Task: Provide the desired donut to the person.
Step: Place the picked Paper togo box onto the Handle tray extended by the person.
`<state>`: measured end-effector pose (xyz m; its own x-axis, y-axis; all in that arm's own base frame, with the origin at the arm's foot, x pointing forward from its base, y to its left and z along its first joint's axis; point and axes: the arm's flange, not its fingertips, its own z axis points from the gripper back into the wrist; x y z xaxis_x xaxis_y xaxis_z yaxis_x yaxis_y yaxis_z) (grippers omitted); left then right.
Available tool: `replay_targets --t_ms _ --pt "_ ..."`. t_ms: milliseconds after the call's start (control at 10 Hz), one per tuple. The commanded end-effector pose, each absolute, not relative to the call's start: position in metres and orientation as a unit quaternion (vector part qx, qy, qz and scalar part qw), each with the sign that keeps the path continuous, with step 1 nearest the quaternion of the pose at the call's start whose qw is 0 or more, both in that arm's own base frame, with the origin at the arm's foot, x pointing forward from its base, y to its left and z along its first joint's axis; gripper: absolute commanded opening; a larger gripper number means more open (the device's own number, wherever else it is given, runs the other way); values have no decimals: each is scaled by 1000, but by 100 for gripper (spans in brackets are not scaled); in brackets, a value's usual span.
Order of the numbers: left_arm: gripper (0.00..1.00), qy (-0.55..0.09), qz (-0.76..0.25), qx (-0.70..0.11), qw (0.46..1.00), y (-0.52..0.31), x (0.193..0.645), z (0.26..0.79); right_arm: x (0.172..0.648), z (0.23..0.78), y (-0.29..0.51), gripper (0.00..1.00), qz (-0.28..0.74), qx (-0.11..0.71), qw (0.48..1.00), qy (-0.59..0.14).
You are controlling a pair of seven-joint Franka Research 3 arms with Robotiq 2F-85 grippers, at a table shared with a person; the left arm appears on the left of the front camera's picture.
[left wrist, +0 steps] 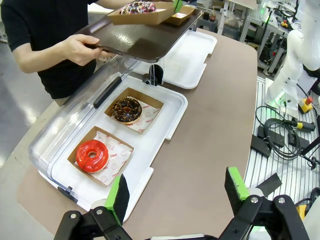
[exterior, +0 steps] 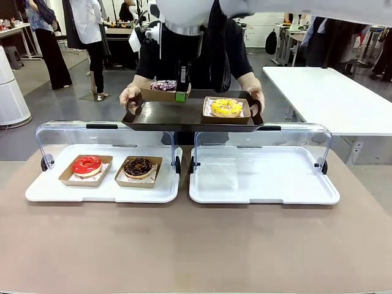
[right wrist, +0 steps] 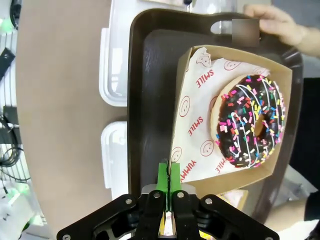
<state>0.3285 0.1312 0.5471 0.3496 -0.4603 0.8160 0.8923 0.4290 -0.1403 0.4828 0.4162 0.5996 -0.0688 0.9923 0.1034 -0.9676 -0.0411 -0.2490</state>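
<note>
Right gripper [right wrist: 169,186], pinched on the sprinkle donut's box [right wrist: 231,107], holds it over the person's tray [right wrist: 150,75]; delivery under way; next, lower and release.

I am seeing the bare brown tabletop [exterior: 196,245] lying open at my six o'clock, wide enough for either arm. At ten o'clock the white plastic tray [exterior: 43,193] is carrying a red-glazed donut in a cardboard boat [exterior: 87,166] and a chocolate donut in a cardboard boat [exterior: 138,168]; its clear hinged lid [exterior: 61,131] is standing behind them. The white tray at two o'clock [exterior: 263,177] is offering a free floor. At twelve the person's dark brown rectangular tray [exterior: 165,116] is blocking the far edge.
</note>
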Motion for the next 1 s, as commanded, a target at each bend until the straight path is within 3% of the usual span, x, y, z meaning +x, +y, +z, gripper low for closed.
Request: replay_targets --t_ms 0,600,700,800,900 --pt "100 -370 -444 -303 758 132 328 546 489 590 422 1 711 -68 688 -127" --pt "100 -370 -444 -303 758 132 328 546 518 552 436 1 706 -75 695 -111" --pt "100 -370 -444 -303 758 132 328 546 519 550 436 10 705 -71 697 -109" --pt "100 -370 -444 -303 758 132 328 546 520 550 437 53 705 -71 698 -109" --pt "100 -370 -444 -303 758 132 328 546 521 551 438 67 704 -71 698 -109"
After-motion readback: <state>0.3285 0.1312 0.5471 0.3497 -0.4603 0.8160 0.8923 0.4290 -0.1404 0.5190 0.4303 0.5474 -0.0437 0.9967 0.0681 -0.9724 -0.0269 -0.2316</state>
